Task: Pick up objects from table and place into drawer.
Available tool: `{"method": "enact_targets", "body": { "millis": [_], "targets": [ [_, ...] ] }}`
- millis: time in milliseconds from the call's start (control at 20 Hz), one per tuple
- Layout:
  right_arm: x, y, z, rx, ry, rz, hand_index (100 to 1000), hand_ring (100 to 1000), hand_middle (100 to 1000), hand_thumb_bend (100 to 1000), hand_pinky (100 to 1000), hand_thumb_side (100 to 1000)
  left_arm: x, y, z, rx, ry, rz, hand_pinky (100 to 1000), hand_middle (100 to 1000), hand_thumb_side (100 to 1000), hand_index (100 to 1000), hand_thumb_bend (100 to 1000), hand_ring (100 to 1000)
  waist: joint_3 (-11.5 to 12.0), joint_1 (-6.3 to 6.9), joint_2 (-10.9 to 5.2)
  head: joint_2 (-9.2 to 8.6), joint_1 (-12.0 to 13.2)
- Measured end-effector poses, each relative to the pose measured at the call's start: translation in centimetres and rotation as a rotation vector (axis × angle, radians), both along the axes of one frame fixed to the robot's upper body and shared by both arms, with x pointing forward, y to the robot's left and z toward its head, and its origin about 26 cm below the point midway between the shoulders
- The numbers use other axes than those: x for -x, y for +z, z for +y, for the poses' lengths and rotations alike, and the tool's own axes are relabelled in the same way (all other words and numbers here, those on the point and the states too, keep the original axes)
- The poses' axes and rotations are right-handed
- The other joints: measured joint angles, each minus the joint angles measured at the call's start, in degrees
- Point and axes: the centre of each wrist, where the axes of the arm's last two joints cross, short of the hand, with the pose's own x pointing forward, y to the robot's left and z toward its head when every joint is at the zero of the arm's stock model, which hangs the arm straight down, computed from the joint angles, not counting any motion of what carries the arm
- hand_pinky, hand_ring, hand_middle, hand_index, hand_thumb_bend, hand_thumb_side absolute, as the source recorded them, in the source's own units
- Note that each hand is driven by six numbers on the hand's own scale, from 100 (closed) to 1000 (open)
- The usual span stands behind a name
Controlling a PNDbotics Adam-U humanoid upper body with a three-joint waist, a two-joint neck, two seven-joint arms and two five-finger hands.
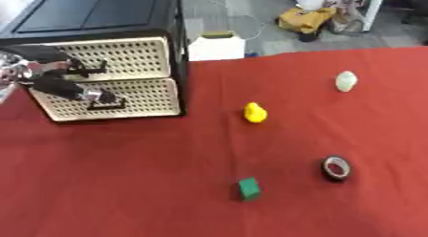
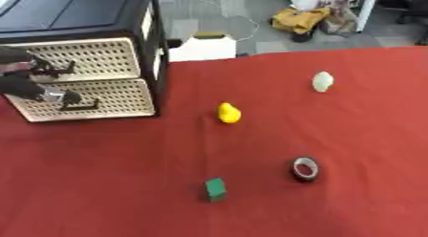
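Observation:
A black cabinet (image 1: 100,11) stands at the table's far left with two cream perforated drawers, upper (image 1: 138,54) and lower (image 1: 150,95), both shut. My left hand (image 1: 54,80) is in front of them. Its fingers are spread and reach toward the drawer handles, one by the upper handle and one by the lower. On the red cloth lie a yellow duck-shaped object (image 1: 255,112), a pale whitish-green object (image 1: 346,81), a black tape roll (image 1: 336,167) and a green block (image 1: 249,188). All are well to the right of the hand. My right hand shows in neither view.
A white box (image 1: 216,46) sits just beyond the table's far edge, right of the cabinet. On the floor behind it lie a yellow bag (image 1: 305,18) and other clutter. The red cloth (image 1: 125,183) stretches bare across the near left.

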Motion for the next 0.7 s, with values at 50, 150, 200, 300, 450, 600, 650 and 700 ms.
{"method": "enact_targets", "body": {
  "millis": [50, 150, 200, 300, 450, 600, 650, 700],
  "targets": [
    [0.00, 0.00, 0.00, 0.000, 0.000, 0.000, 876, 773, 800, 100, 729, 1000, -0.03, -0.03, -0.02, 0.001, -0.001, 0.000, 100, 100, 1000, 881, 716, 100, -0.02, 0.00, 0.00, -0.15, 0.01],
    [0.00, 0.00, 0.00, 0.000, 0.000, 0.000, 876, 773, 800, 100, 729, 1000, -0.02, 0.01, -0.04, 0.003, -0.005, -0.002, 100, 100, 1000, 879, 706, 100, -0.02, -0.01, 0.03, -0.21, 0.01],
    [0.00, 0.00, 0.00, 0.000, 0.000, 0.000, 876, 773, 800, 100, 729, 1000, 0.04, 0.12, -0.06, 0.007, -0.008, -0.005, 100, 100, 1000, 872, 701, 100, -0.02, -0.01, 0.06, -0.21, 0.01],
    [0.00, -0.01, 0.00, 0.000, 0.000, 0.000, 876, 773, 800, 100, 730, 1000, 0.15, 0.31, -0.15, 0.015, -0.013, -0.009, 100, 100, 1000, 854, 703, 100, 0.02, -0.02, 0.16, -0.21, 0.00],
    [0.00, -0.01, 0.00, 0.000, 0.000, 0.000, 876, 774, 800, 100, 730, 1000, 0.23, 0.50, -0.19, 0.023, -0.011, -0.006, 100, 100, 1000, 802, 709, 100, 0.09, -0.02, 0.18, -0.21, 0.00],
    [0.00, -0.01, -0.01, -0.001, 0.001, 0.000, 876, 774, 800, 100, 730, 1000, 0.25, 0.53, -0.19, 0.022, -0.009, 0.006, 100, 100, 1000, 759, 711, 100, 0.13, -0.02, 0.18, -0.21, 0.00],
    [0.00, -0.02, -0.01, -0.001, 0.001, -0.001, 876, 774, 800, 100, 730, 1000, 0.25, 0.54, -0.19, 0.021, -0.009, 0.011, 100, 100, 1000, 734, 710, 100, 0.14, -0.03, 0.18, -0.21, 0.00],
    [0.00, -0.02, -0.01, -0.001, 0.002, -0.001, 876, 774, 800, 100, 730, 1000, 0.27, 0.55, -0.20, 0.019, -0.010, 0.013, 100, 100, 1000, 720, 708, 100, 0.14, -0.04, 0.18, -0.22, 0.00]
  ]
}}
